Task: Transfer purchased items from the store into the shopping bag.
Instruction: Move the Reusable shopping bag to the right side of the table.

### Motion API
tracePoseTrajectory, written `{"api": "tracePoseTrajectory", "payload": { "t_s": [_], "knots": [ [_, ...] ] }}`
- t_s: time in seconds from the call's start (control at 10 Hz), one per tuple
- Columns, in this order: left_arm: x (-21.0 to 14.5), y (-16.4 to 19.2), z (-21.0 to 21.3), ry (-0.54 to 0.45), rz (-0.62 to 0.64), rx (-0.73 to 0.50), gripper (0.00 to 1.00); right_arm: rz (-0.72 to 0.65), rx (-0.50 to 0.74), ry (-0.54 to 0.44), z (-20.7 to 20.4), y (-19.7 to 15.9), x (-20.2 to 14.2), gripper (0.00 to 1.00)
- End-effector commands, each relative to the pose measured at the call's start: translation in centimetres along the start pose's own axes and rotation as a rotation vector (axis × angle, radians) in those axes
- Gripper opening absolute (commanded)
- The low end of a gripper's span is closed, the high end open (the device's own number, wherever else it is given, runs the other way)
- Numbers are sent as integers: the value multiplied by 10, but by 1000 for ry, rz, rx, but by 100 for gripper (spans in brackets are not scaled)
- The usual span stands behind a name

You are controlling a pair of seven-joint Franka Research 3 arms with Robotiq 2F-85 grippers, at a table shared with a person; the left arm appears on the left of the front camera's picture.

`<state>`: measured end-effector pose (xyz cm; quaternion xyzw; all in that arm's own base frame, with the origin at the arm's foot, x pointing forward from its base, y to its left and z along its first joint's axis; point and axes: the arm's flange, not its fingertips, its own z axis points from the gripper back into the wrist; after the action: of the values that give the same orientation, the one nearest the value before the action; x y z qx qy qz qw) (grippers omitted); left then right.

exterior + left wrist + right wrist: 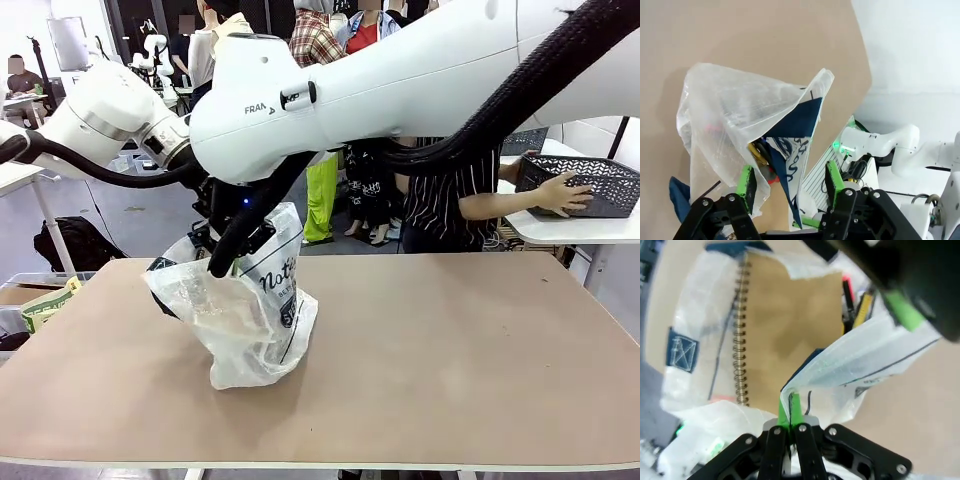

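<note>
- At the far left of the front view, off the table's edge: a cardboard box (22,296) with a yellow-green pack lying in it.
- Left gripper (789,181): green pads spread apart, straddling the navy-trimmed edge of the shopping bag (252,305); whether the pads press the plastic, cannot tell.
- Standing left of centre on the tan table (450,330): the translucent white bag, crinkled, dark lettering on its side, mouth lifted toward both grippers.
- Inside the bag, seen from the right wrist: a tan-brown spiral notebook (785,325) lying flat, with a yellow-and-black item (863,310) and a thin red thing (846,286) tucked beside its right edge.
- Right gripper (790,412): fingers pressed together, pinching a fold of the bag's rim; arm reaching across from the right.
- Far right, on a separate white table: the dark lattice basket (590,180), with a person's hand (560,193) resting on its near side.
</note>
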<state>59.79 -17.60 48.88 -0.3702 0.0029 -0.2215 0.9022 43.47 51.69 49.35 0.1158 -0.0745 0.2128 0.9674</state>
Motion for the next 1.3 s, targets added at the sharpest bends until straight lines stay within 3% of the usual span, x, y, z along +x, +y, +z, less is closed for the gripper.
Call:
{"api": "tracePoseTrajectory", "payload": {
  "t_s": [0.0, 1.2],
  "knots": [
    [4, -8, -5, 34, -63, -58, 71, 50, 12, -8, 1, 10, 11, 0],
    [33, -27, -37, 213, -119, -18, 71, 94, 12, -23, -6, 24, 27, 0]
  ]
}}
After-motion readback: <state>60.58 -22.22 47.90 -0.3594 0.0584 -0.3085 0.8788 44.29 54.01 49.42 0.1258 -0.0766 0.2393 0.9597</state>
